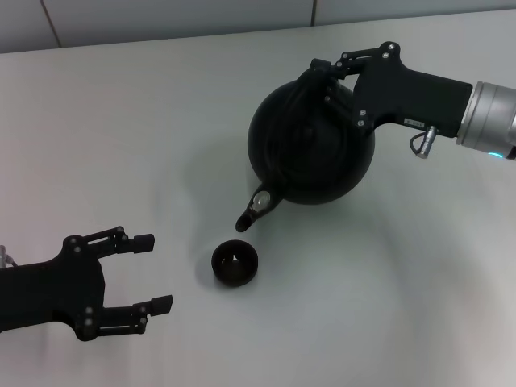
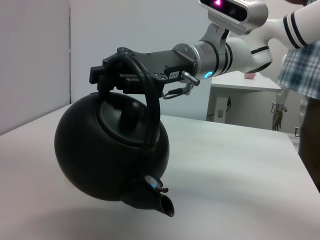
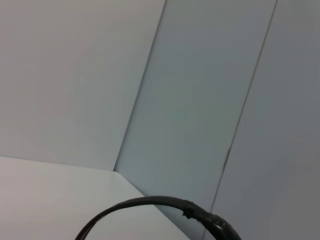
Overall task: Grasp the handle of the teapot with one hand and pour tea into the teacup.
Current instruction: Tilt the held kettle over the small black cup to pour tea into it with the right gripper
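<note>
Well into the task: grasp done, lift done, pour apparently starting

Large round matte black teapot off the pale grey table, right of centre and toward the far side, carried by the right gripper; fingers clamped on the thick black arched handle at its top, as the left wrist view shows plainly

Pot tipped forward and leftward, short stubby spout pointing down and toward the near left

Small round black handleless teacup upright on the table, just near of the spout tip and apart from it, slightly nearer than directly under

No stream of tea visible at the spout in either view; hard to tell whether any liquid sits in the cup's glossy dark inside

Left gripper parked at the near left, fingers spread wide, holding nothing, well clear of the cup

Judged remaining: a little more tilt or a small shift to bring the spout over the cup, the pour itself, then returning the pot upright

Right wrist view only catching an arc of the handle against the wall
</note>
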Motion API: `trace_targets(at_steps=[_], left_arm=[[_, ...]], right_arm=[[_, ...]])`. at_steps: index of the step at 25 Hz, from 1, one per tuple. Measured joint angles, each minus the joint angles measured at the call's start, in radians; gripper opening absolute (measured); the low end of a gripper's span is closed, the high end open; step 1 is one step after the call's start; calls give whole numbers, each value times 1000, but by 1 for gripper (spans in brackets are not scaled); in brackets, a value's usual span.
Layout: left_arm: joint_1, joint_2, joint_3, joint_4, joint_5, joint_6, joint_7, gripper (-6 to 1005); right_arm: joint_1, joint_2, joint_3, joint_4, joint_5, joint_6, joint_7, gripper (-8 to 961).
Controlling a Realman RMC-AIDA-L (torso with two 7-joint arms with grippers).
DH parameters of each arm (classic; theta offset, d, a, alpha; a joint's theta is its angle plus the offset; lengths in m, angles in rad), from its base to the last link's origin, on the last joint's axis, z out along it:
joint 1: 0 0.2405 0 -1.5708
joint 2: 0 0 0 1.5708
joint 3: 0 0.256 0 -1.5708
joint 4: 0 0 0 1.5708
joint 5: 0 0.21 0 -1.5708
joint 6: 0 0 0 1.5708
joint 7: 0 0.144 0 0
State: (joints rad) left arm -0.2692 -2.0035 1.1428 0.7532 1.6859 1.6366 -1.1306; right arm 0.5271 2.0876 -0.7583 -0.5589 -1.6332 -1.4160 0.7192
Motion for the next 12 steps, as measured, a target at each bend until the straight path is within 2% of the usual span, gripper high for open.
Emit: trace_targets(at_steps=[12], left_arm=[[2, 0, 0, 0, 1, -1, 0, 832]], right_arm=[[1, 1, -17, 5, 0, -3, -26, 131]])
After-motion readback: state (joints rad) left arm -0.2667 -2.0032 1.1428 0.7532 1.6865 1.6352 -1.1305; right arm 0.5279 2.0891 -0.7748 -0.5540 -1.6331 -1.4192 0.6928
